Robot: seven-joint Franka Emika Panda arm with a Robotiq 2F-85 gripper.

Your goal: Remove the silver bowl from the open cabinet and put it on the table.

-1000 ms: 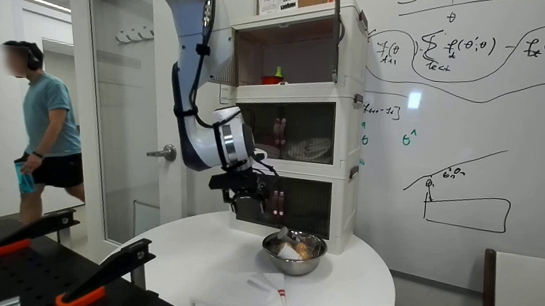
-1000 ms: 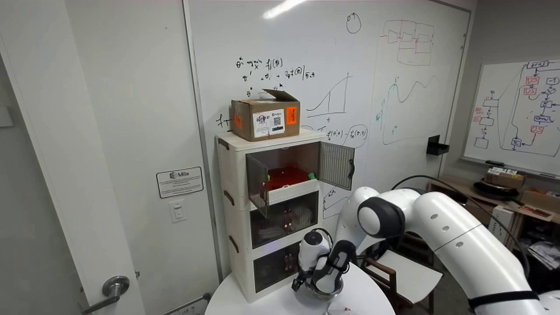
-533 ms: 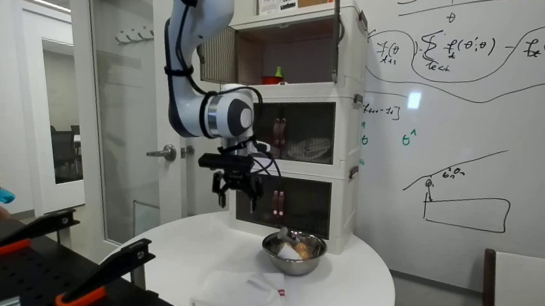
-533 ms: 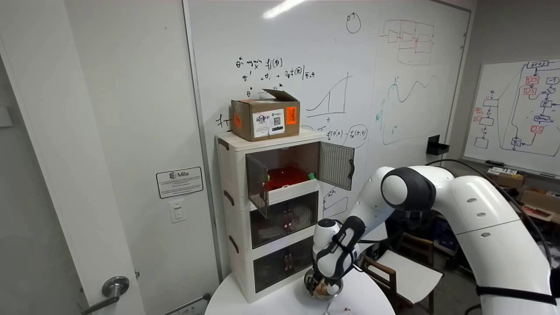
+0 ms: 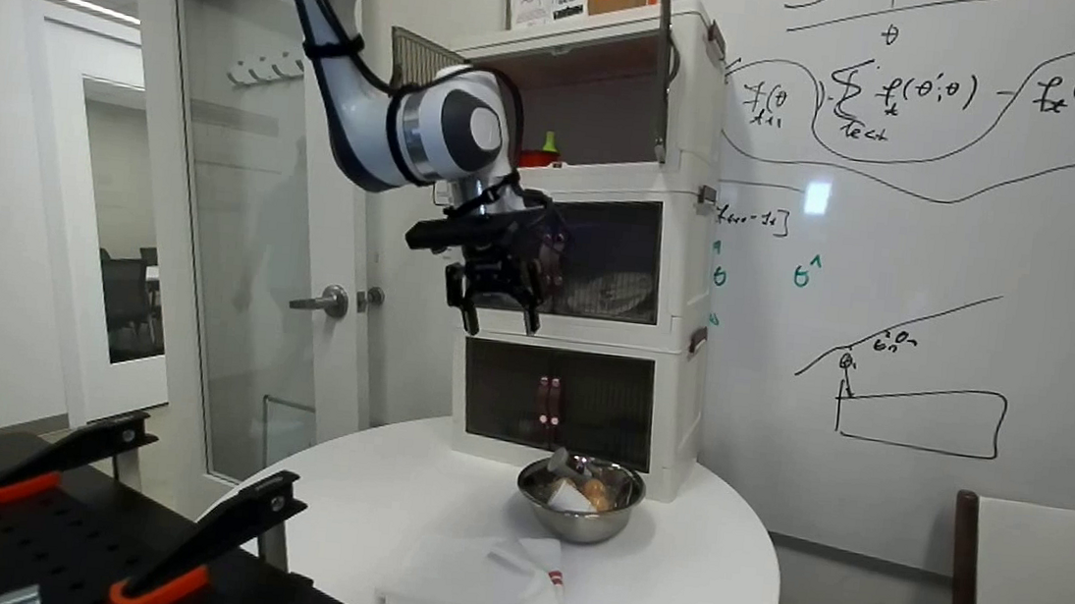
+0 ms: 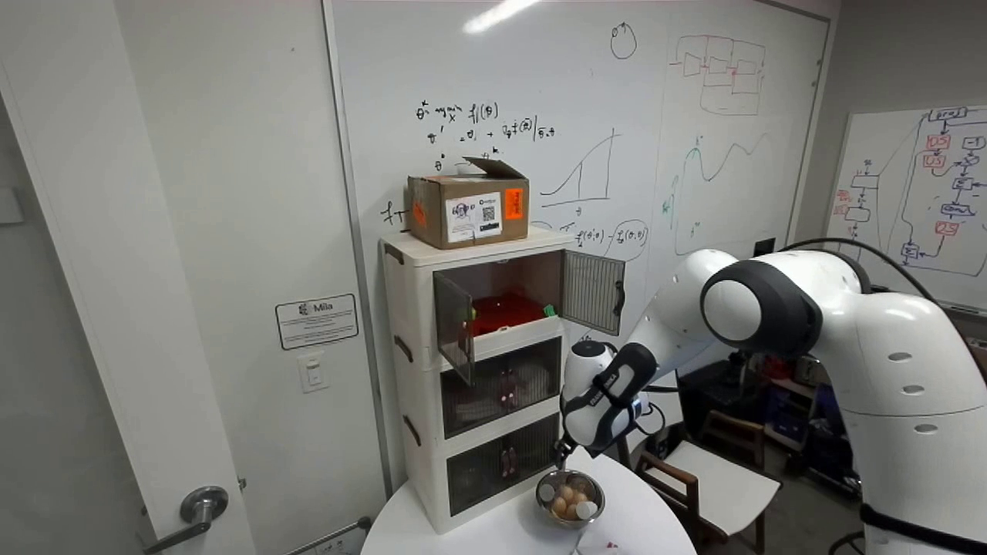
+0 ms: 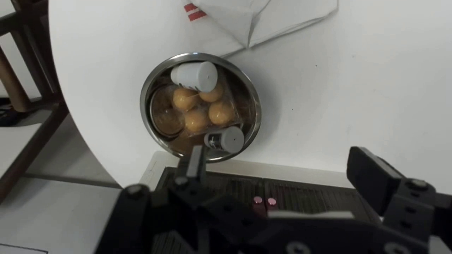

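The silver bowl (image 5: 583, 527) stands upright on the round white table (image 5: 687, 593), in front of the cabinet (image 5: 693, 258). It holds several orange-brown round items in clear wrap and two small capped containers, seen in the wrist view (image 7: 243, 97). It also shows in an exterior view (image 6: 570, 524). My gripper (image 5: 501, 327) is open and empty, well above the table in front of the cabinet's middle doors, apart from the bowl. In the wrist view the fingers stand wide apart (image 7: 277, 155), with the bowl beyond the left finger. The top compartment (image 5: 594, 120) has its doors open.
A folded white cloth (image 5: 475, 587) lies on the table beside the bowl. Red things (image 6: 505, 312) sit in the top compartment. Its open doors (image 6: 594, 293) stick out. A cardboard box (image 6: 468, 208) is on the cabinet. A chair (image 6: 717, 482) stands by the table.
My gripper has risen from near the bowl to a height in front of the middle doors, and its tilt has changed. The bowl has not moved. A walking person has left the view.
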